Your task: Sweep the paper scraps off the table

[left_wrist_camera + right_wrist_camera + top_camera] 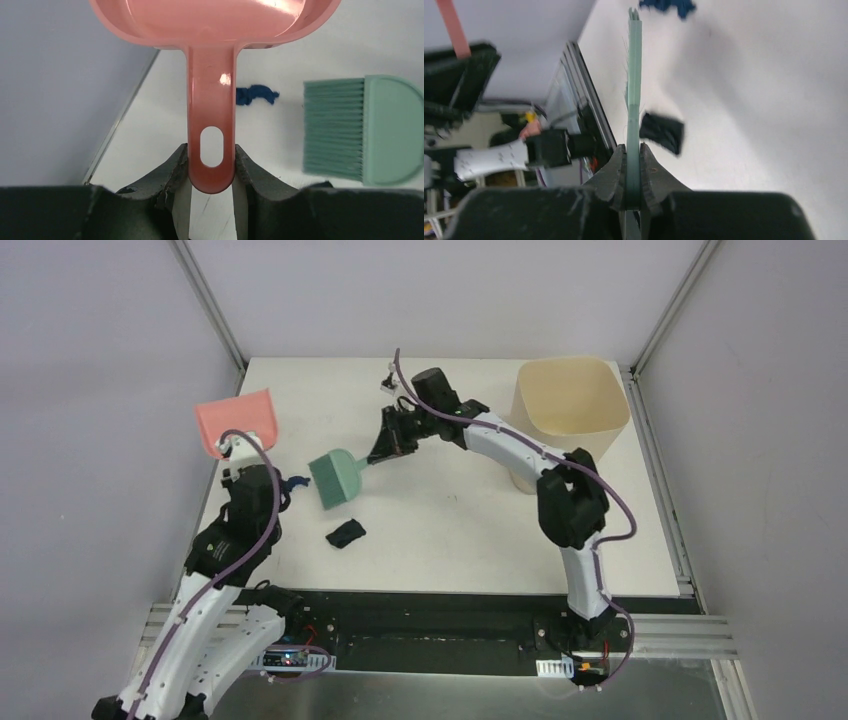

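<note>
The left gripper (211, 159) is partly closed, pinching the handle of the pink plastic dustpan (210, 30). The right gripper (633, 165) is clamped tight on the flat-handled teal bristle brush (335, 478). On the flat white table (480, 530), a dark blue crumpled paper scrap (256, 94) lies between dustpan and brush, and a black paper scrap (346, 533) lies near the brush on its near side.

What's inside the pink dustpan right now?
Nothing lies on the dustpan floor near its handle. Its front is outside the wrist view; from above it looks plain pink.

Pale grey walls (90, 360); slanted aluminium posts (211, 305) at far corners; even light.
</note>
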Available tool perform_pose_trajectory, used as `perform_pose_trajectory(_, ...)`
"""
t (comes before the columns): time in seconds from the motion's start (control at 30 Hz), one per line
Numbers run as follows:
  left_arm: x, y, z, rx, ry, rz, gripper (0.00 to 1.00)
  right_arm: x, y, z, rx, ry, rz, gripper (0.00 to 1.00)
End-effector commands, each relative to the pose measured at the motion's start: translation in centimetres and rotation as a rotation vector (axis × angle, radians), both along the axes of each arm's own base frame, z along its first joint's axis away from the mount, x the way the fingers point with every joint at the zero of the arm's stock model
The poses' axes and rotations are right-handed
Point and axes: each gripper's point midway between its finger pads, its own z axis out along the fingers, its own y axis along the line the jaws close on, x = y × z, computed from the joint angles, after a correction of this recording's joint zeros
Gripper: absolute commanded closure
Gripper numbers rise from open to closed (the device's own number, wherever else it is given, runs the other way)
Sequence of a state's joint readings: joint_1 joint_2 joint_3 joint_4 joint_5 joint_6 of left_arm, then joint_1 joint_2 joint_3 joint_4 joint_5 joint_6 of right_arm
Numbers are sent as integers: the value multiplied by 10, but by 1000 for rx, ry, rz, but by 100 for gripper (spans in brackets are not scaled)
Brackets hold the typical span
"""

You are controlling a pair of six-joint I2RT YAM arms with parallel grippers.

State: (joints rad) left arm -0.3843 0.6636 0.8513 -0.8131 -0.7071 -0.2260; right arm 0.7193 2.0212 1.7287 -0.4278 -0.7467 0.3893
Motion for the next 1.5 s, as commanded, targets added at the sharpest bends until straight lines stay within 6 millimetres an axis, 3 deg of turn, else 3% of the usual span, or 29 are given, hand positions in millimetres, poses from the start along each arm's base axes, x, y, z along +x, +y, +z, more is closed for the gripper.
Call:
perform_pose_trajectory(0.0,-9,28,29,-3,-186,169,100,57,65,65,308,48,-137,100)
perform_pose_trajectory(0.07,-9,28,27,0,-181,166,100,70,88,52,334,148,-189,100)
perform_pose_trajectory(0.23,-1,21,19,-1,-137,142,100,68,134,24,311,238,-248,100)
perform_pose_trajectory(0.3,3,18,16,-4,-120,126,100,76,141,3,218,274,-354,100)
perform_pose_trajectory(0.43,9,13,9,-13,-89,108,100,76,159,5,214,251,-392,100)
perform_pose_trajectory(0.6,12,10,6,-21,-72,92,100,46,161,-34,60,335,-385,100)
perform_pose_trajectory(0.77,13,8,6,-29,-76,74,100,40,132,-60,-70,407,-428,100)
perform_pose_trajectory(0.83,16,4,5,-32,-77,49,100,66,116,-70,-113,359,-601,100)
perform_pose_trajectory(1.03,18,-2,2,-42,-60,16,100,55,76,-80,-209,403,-646,100)
perform_pose_trajectory(1.23,20,-7,0,-57,-60,-13,100,56,9,-91,-239,453,-716,100)
perform_pose_trajectory(1.37,23,-12,-3,-59,-39,-36,100,65,-54,-89,-200,458,-814,100)
perform_pose_trajectory(1.47,23,-13,-5,-61,-33,-41,100,69,-101,-75,-184,470,-895,100)
